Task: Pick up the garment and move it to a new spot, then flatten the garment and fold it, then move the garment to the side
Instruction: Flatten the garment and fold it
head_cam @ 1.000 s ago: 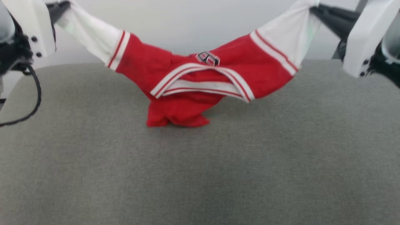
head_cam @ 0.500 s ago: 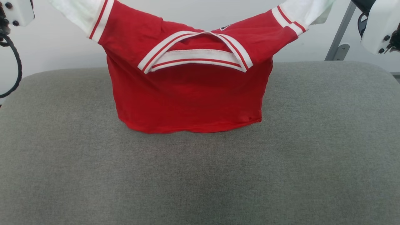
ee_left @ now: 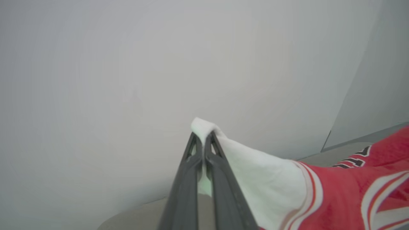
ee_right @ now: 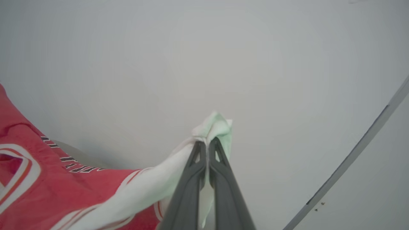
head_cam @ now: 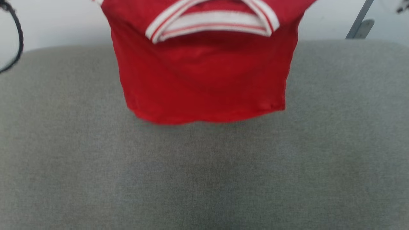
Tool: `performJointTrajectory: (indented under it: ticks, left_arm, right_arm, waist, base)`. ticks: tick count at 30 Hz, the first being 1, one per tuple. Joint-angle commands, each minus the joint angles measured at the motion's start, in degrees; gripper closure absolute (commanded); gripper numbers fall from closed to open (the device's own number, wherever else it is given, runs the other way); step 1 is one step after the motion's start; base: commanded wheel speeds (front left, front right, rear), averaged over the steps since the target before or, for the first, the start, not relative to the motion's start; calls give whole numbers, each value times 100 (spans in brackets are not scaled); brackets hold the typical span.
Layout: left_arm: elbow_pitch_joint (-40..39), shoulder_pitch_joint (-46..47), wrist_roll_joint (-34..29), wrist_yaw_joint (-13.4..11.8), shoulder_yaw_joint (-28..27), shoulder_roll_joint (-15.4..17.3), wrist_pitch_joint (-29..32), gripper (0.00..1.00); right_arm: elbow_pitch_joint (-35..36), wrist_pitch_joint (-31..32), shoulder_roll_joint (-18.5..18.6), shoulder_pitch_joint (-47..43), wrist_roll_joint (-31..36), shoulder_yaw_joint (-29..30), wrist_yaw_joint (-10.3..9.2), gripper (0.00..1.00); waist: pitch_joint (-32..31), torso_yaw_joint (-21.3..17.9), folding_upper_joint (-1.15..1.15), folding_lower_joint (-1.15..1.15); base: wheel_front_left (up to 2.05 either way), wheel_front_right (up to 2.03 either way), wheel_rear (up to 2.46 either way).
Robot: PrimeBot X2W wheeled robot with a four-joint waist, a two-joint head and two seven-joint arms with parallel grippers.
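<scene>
- Left gripper (ee_left: 203,140): fingers pressed together, pinching the tip of one white sleeve.
- Right gripper (ee_right: 207,145): fingers pressed together, pinching the tip of the other white sleeve.
- Garment (head_cam: 204,80): red body hangs spread between the two grips, striped collar uppermost, hem lowest, over the far half of the grey padded surface (head_cam: 204,179); whether the hem touches it cannot be told.
- Surroundings: pale wall (head_cam: 57,25) behind; black cable (head_cam: 17,35) at left edge; grey metal post (head_cam: 359,20) at upper right.
</scene>
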State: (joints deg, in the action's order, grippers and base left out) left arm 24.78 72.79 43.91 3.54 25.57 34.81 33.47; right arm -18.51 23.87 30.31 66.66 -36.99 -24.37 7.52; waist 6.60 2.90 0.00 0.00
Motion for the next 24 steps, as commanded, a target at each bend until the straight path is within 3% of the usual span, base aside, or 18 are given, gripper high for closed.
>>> performJointTrajectory:
  ticks: [1,8,17,24]
  left_arm:
    - [124,220,-91,58,-1,-74,-221,100]
    - [779,1068,-448,247,88,-348,-1261,100]
    - [1398,1930,-953,365,226,-531,-3375,100]
    - [1981,1605,-750,389,575,-564,-3955,100]
  right_arm:
    - [-192,-203,-116,225,162,-17,-6,100]
    - [-1222,-1331,-590,1171,930,-86,-6,100]
    - [-2448,-3076,-1095,2147,2242,198,-6,100]
    - [-3129,-3321,-1298,2026,2404,3,-6,100]
  waist:
    - [336,41,0,0]
    - [967,86,0,0]
    - [1507,154,0,0]
    - [1677,209,0,0]
  base:
    - [0,0,0]
    - [0,0,0]
    - [0,0,0]
    - [0,0,0]
